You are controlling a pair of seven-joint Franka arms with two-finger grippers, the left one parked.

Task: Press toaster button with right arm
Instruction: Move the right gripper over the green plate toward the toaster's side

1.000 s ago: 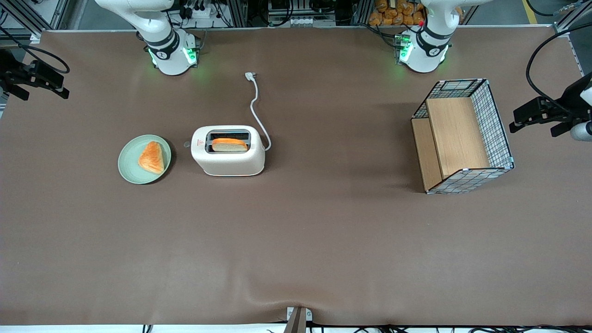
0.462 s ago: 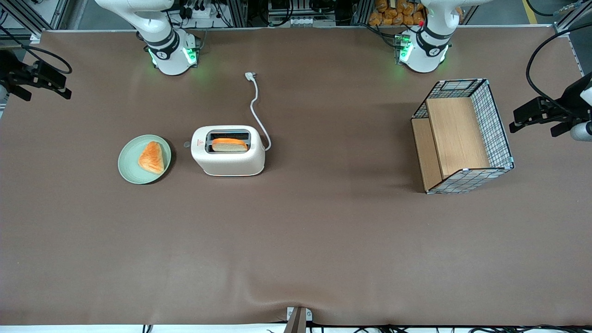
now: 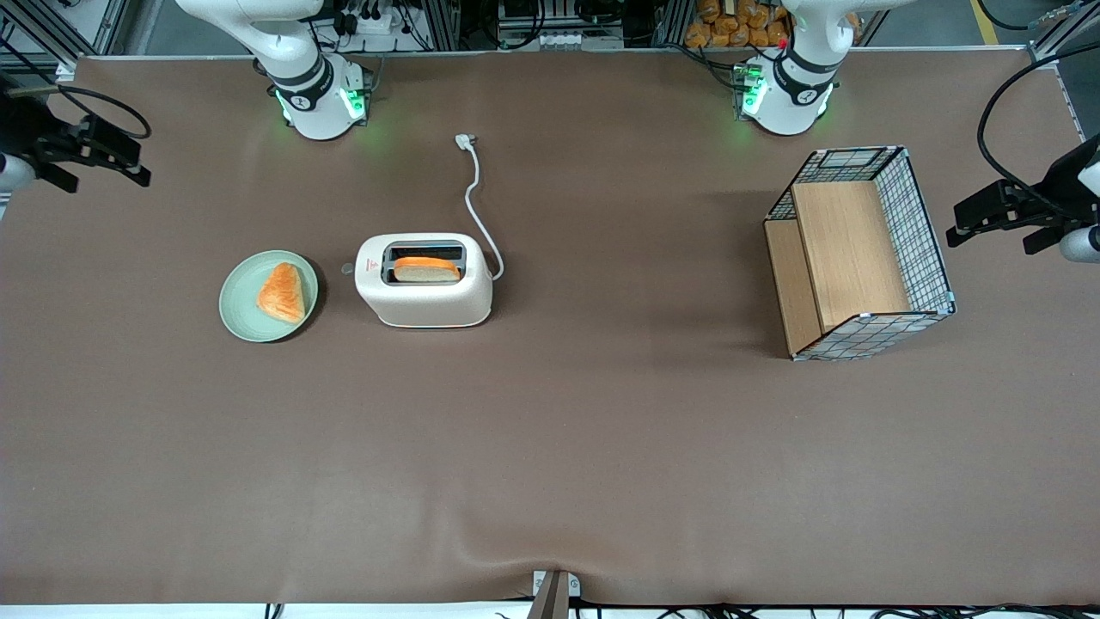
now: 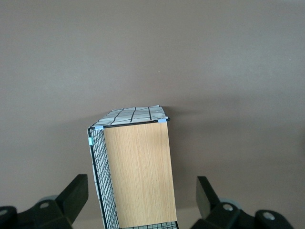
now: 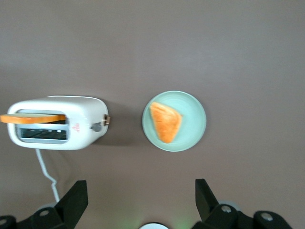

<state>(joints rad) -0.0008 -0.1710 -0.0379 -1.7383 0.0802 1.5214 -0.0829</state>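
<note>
On the brown table [image 3: 550, 447] the toaster [image 3: 424, 281] [image 5: 53, 123] is set upright toward the working arm's end, its two slots facing up. Its long axis is laid along the table's length, from the working arm's end toward the parked arm's. A bread slice [image 3: 427, 269] [image 5: 32, 118] is stood in the slot nearer the front camera. The toaster button [image 3: 347, 268] [image 5: 97, 127] is carried on the short end face that is pointed at the green plate [image 3: 236, 318] [image 5: 195, 136], which is placed just beside that end, apart from it. A triangular orange pastry [image 3: 282, 293] [image 5: 166, 122] is laid on the plate.

Toward the parked arm's end, a wire basket [image 3: 924, 232] [image 4: 102, 181] with a wooden panel is seen, well apart from the toaster.

From the toaster's other short end a white cord [image 3: 475, 202] [image 5: 45, 171] is run away from the camera to its plug [image 3: 465, 139].

Farther from the camera than the plate, the right arm's gripper [image 3: 137, 163] [image 5: 140, 191] is held in the air at the working arm's edge of the table, well apart from the toaster; its fingers [image 5: 71, 200] are spread wide, with nothing held
</note>
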